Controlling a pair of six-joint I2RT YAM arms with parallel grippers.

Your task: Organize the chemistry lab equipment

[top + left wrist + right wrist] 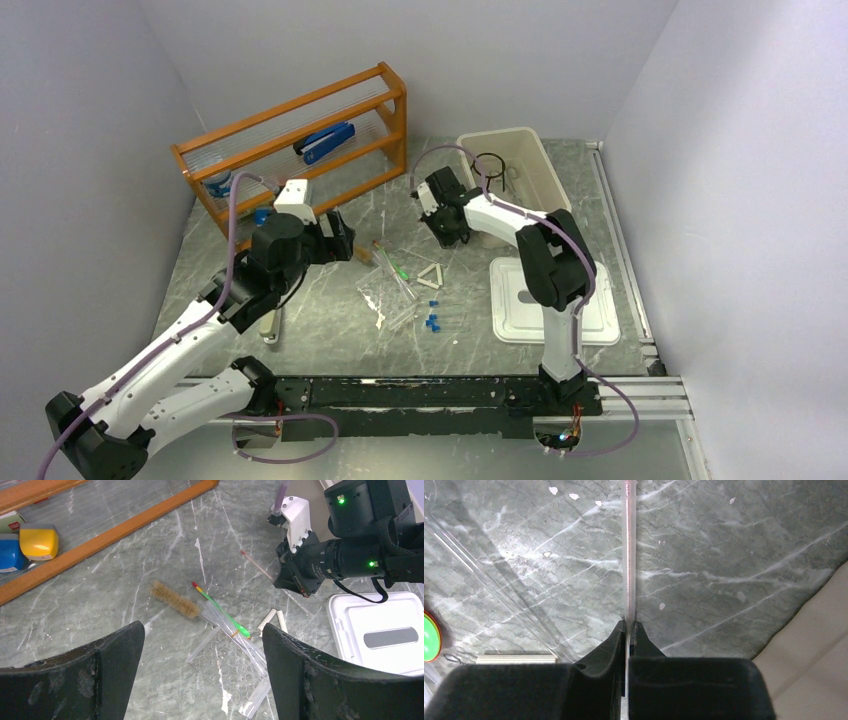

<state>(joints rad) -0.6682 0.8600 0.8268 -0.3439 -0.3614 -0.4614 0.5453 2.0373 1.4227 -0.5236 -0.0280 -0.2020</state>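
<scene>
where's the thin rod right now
The rod is pinched in the right end effector, sticking out low over the table. In the top view that is mid-table, just left of the bin.

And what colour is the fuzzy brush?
The brush is light brown, clearest in the left wrist view.

An orange wooden rack (290,105) is set at the far left of the grey marbled surface (330,330) — a blue stapler (327,141) is kept inside it. A white bin (548,175) is placed far right, a flat white lid (605,325) nearer, and a beige oblong bar (269,325) at the near left.
</scene>
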